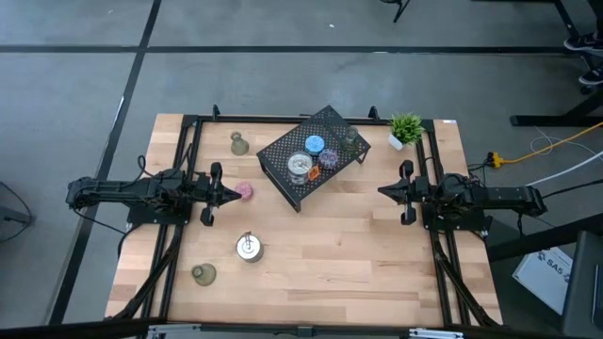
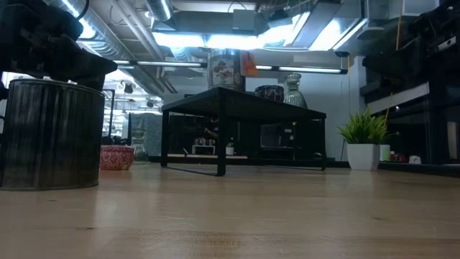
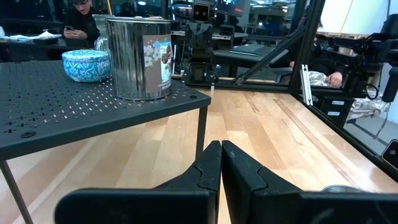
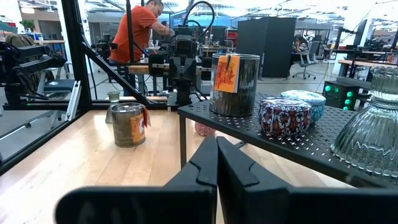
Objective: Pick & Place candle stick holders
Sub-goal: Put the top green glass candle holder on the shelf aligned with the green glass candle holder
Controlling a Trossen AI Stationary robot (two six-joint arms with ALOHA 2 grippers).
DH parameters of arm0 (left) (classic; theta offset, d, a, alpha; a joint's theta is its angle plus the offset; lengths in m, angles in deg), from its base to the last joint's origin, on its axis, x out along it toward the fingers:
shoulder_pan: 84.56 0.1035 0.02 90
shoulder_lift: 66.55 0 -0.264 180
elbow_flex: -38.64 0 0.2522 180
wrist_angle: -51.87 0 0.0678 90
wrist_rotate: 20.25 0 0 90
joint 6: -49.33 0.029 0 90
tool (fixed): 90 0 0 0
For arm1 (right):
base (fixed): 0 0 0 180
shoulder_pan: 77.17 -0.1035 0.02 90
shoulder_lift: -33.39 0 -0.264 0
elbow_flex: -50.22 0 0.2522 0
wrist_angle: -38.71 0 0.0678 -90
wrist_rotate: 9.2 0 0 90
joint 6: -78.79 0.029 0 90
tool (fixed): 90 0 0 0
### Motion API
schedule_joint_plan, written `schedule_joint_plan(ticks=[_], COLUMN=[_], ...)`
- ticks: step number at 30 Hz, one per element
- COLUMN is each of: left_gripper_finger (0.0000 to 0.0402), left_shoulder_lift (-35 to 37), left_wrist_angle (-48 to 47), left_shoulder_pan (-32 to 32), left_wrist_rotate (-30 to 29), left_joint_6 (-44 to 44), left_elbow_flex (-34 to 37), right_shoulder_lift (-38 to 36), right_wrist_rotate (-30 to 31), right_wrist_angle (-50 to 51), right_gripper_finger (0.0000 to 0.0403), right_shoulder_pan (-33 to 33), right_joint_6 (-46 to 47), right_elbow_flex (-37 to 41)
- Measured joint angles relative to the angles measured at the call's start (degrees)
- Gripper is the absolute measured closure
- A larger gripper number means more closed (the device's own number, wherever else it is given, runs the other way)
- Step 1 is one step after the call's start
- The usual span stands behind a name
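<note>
Rack (image 1: 287,172) carries silver (image 1: 300,166), blue (image 1: 315,143), purple (image 1: 330,157) holders; both arms' fingers clenched, empty.

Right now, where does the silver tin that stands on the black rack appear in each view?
High view: silver tin near the rack's middle, next to the blue cup.
Low view: silver tin on the rack top, upper centre.
Left wrist view: silver tin by the rack's corner, beside the blue cup.
Right wrist view: silver tin with an orange label.
Shared landmark: the black mesh rack.
</note>
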Motion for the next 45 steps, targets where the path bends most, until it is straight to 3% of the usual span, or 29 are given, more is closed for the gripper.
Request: schedule_joint_plan(ticks=[36,45], left_gripper_finger=[0.0395,0.0395], left_shoulder_lift=[0.0,0.0], left_wrist_angle=[1.8,1.1], left_shoulder_pan=[0.0,0.0], left_wrist_rotate=[-1.1,-0.3], left_joint_6=[3.9,0.3], left_elbow_flex=[0.0,-4.8], right_shoulder_lift=[0.0,0.0], right_wrist_rotate=[0.0,0.0], right_wrist_angle=[0.0,0.0], right_gripper_finger=[0.0402,0.0402], right_shoulder_pan=[0.0,0.0], right_joint_6=[0.0,0.0], right_elbow_flex=[0.0,0.0])
